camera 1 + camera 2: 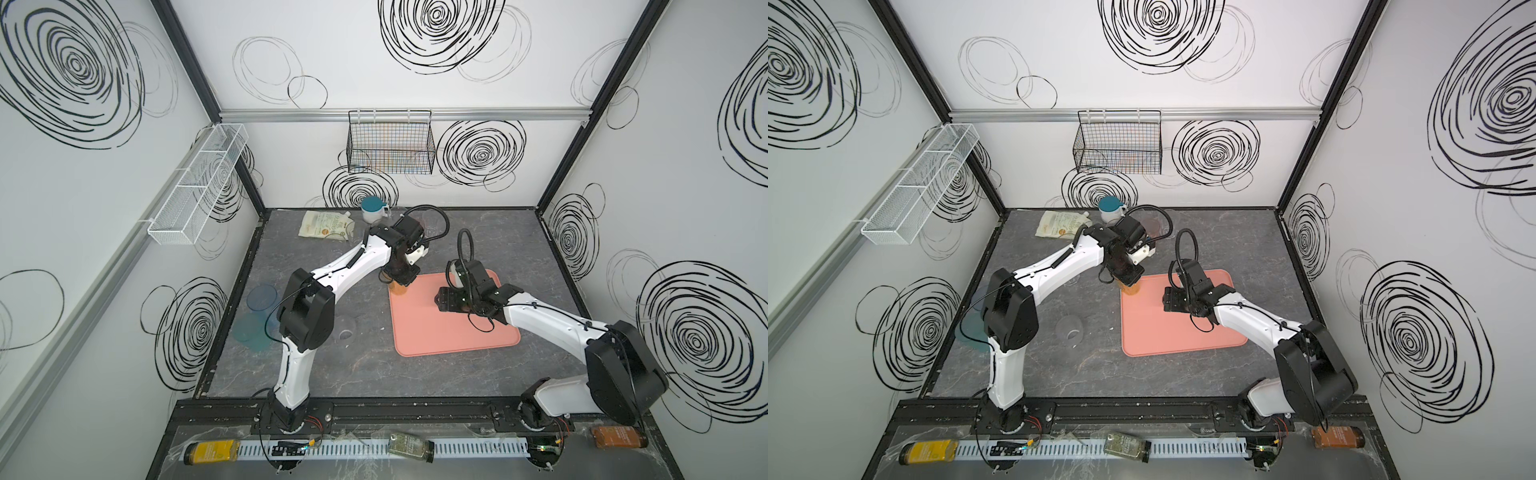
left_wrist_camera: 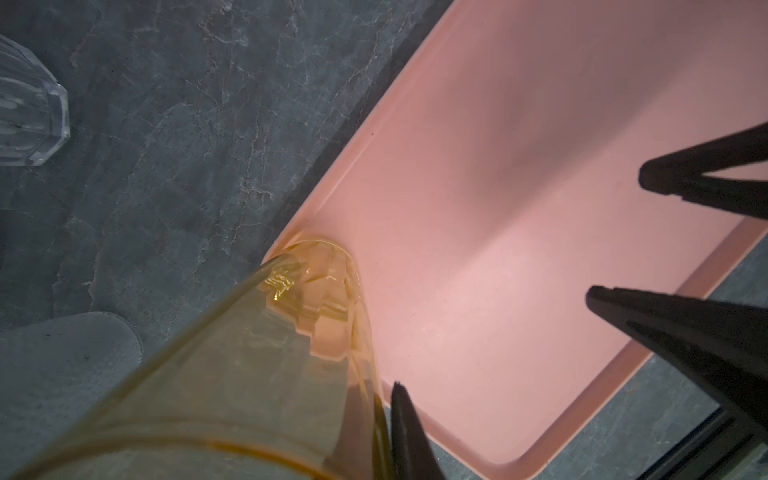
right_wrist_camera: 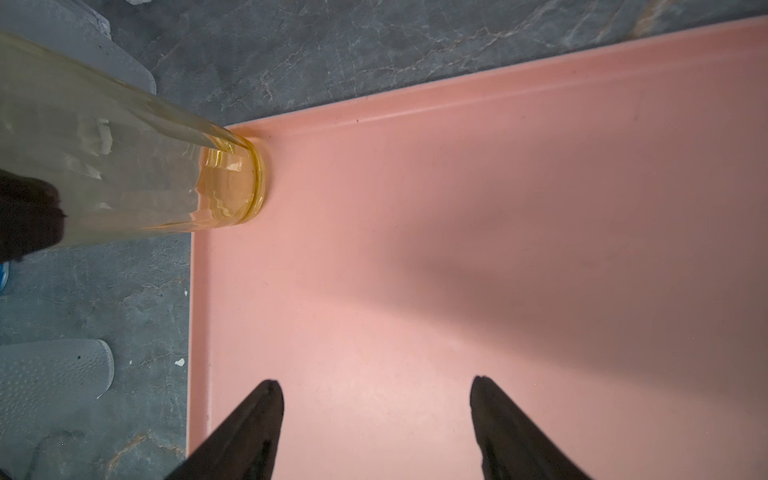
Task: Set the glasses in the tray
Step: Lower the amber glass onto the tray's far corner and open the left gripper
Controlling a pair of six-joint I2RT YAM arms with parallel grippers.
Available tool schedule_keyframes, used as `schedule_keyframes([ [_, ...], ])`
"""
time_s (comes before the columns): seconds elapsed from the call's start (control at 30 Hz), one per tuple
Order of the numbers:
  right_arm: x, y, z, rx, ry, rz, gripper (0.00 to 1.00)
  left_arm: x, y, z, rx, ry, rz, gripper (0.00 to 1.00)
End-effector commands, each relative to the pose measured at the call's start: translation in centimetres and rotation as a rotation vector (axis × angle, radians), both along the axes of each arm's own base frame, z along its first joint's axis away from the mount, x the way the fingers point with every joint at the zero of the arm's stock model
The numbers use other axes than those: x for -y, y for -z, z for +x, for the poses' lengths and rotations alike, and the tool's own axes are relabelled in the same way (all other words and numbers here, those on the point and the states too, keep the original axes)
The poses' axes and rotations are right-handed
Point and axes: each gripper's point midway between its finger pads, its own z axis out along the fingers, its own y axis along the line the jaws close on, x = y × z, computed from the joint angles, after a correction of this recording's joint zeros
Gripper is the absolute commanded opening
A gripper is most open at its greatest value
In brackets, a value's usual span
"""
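Grey marbled surface [image 1: 374,374], walled in white with black scribbled spirals. Carries a salmon-pink tray [image 1: 457,332] right of centre. On the tray, in its far left corner: one amber glass [image 2: 316,291], upright, base down just inside the rim. Around the top of that glass, the left claw [image 1: 400,277], pointing down, one black finger [image 2: 407,436] right against the outer wall; cannot tell whether pressing or merely close. Over the middle of the tray, the right claw [image 3: 374,380], spread wide, holding nothing, apart from the amber glass. Off the tray, on the left part of the surface: a blue glass [image 1: 261,297] and a teal glass [image 1: 249,332] next to each other, a frosted glass [image 3: 54,374], a clear faceted glass [image 2: 29,104]. At the back: a white mug [image 1: 372,210] with teal lid, beside a pale pouch [image 1: 326,224].
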Motion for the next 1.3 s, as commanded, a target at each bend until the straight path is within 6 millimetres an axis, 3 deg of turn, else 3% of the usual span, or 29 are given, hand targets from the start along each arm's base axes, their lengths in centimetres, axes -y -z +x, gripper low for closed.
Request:
schedule_keyframes([
  [0.0, 0.1, -0.7, 0.4, 0.019, 0.021, -0.005, 0.76, 0.4, 0.2, 0.6, 0.018, 0.01, 0.002, 0.25],
  [0.23, 0.3, -0.4, 0.3, 0.017, 0.03, -0.016, 0.76, 1.3, -1.4, 1.6, 0.107, 0.004, -0.007, 0.49],
  [0.4, 0.6, -0.4, 0.1, 0.019, 0.041, -0.019, 0.76, 2.3, -4.0, 2.5, 0.196, -0.017, -0.029, 0.62],
  [0.8, 0.8, -2.1, 0.9, 0.076, 0.077, -0.011, 0.76, 1.4, -12.7, 2.1, 0.38, -0.071, -0.132, 0.66],
  [0.93, 0.0, -3.3, 1.4, 0.107, 0.073, 0.006, 0.76, -0.7, -15.4, 1.5, 0.467, -0.127, -0.177, 0.66],
  [1.03, -1.3, -4.1, 1.2, 0.124, 0.053, 0.018, 0.76, -3.5, -16.5, 1.5, 0.534, -0.233, -0.225, 0.66],
  [1.27, -5.7, -4.6, -0.8, 0.135, -0.028, -0.012, 0.75, -14.3, -17.3, 1.3, 0.636, -0.588, -0.321, 0.64],
])
